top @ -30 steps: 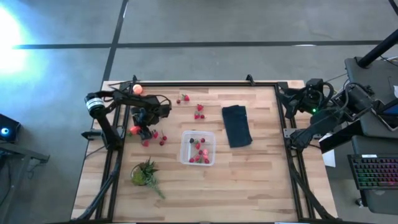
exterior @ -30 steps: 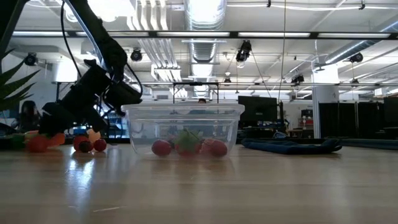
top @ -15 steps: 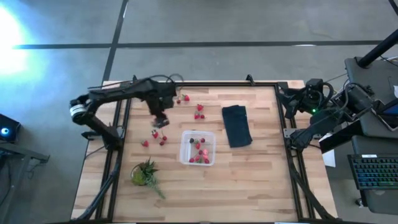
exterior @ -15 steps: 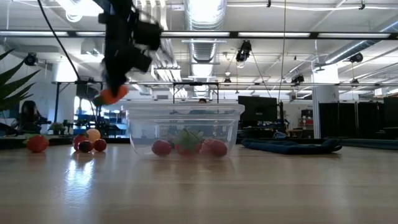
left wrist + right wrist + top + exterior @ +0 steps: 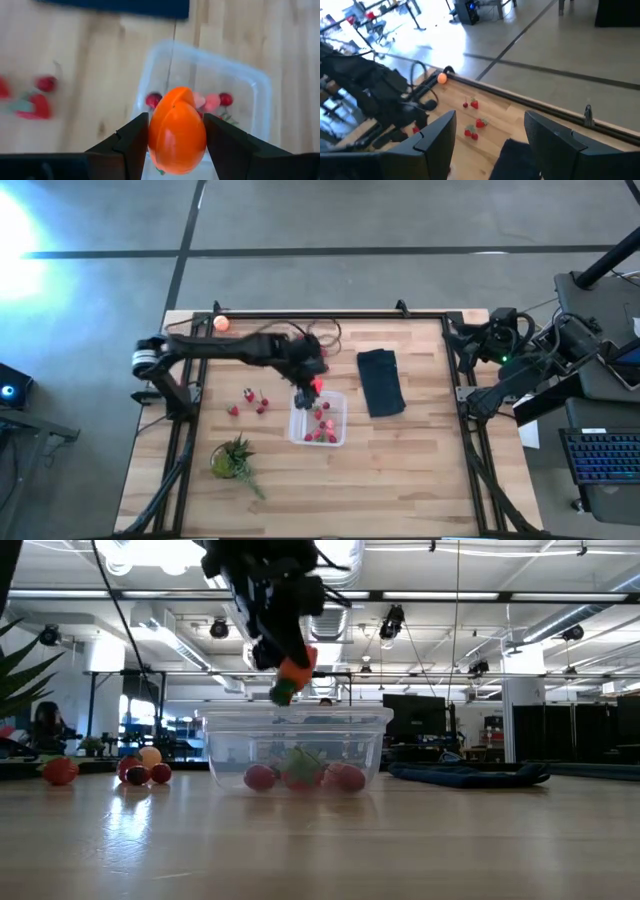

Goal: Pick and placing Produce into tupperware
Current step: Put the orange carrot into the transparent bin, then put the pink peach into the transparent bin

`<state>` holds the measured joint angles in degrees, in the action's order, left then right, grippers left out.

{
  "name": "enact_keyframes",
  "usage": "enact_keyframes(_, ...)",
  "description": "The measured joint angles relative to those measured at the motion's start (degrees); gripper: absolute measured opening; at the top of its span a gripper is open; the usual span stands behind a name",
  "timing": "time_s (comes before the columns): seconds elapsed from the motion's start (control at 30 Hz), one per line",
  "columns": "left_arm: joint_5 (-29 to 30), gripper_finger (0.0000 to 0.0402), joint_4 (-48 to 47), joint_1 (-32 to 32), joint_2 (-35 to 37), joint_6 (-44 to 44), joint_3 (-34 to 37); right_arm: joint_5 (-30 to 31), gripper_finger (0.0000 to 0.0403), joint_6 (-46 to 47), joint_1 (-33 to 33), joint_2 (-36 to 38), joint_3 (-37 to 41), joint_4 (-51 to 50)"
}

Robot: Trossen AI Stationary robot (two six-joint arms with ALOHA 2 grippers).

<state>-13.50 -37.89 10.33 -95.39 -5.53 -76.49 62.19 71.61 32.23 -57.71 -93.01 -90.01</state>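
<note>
My left gripper [image 5: 177,150] is shut on the elongated orange-red piece [image 5: 177,130] and hovers over the far rim of the clear tupperware [image 5: 318,420], seen also in the low view as the piece [image 5: 292,673] above the box [image 5: 295,745]. Several red berries [image 5: 300,777] lie inside it. More berries [image 5: 250,400] and the peach-orange ball [image 5: 221,322] rest on the table's left side. My right gripper [image 5: 490,132] waits open at the table's right edge. My left gripper pinches the orange-red piece by its two sides [image 5: 155,135], one finger [image 5: 131,142] on each flank. The fingers come from above, pointing down. The piece is lifted clear and hangs below the fingertips, its green end [image 5: 283,694] lowest, above the tupperware's rim.
A dark navy folded cloth [image 5: 380,382] lies right of the tupperware. A green leafy bunch [image 5: 233,460] sits near the left front corner. Bare wood spreads over the table's near and right parts.
My left gripper has risen from the berry group on the table's left side with the orange-red piece in its fingers, and has swung toward the table's right until it stands over the tupperware. The piece has gone from table height to above the box's rim.
</note>
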Motion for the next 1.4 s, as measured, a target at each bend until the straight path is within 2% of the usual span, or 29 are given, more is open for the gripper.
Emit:
enact_keyframes(0.27, 0.27, 0.0168, 1.88, -4.71, -5.80, -1.97, -0.44, -3.63, 0.0226, -3.03, 0.00, 0.58, 0.04, 0.00)
enact_keyframes(0.33, 1.97, 0.0171, 1.42, -5.71, -6.88, -5.02, -0.42, -3.73, 0.0226, -3.86, 0.00, 0.62, 0.04, 0.00)
enact_keyframes(0.63, 6.58, 0.0233, 0.55, -8.22, -7.93, -7.70, -0.44, -3.97, 0.0226, -6.64, -0.02, 1.50, 0.04, 0.00)
enact_keyframes(0.77, 11.63, 0.0252, -9.42, -6.94, -4.77, -7.49, -3.08, -3.97, 0.0226, -7.08, -0.02, 2.25, 0.04, 0.01)
enact_keyframes(0.93, 18.42, 0.0253, -26.22, 0.05, -0.01, -12.31, -7.41, -3.82, 0.0226, -7.27, -0.02, 3.08, 0.04, 0.00)
enact_keyframes(1.1, 18.61, 0.0253, -29.11, 13.49, 4.77, -19.48, -5.96, -3.04, 0.0226, -7.60, -0.02, 3.31, 0.04, 0.00)
enact_keyframes(1.27, 18.82, 0.0253, -28.80, 25.37, 5.79, -11.66, -2.63, -2.16, 0.0226, -7.56, -0.02, 3.28, 0.04, 0.00)
enact_keyframes(1.4, 21.95, 0.0253, -29.08, 33.54, 4.47, -6.20, 0.38, -2.13, 0.0226, -7.24, -0.02, 3.26, 0.09, 0.00)
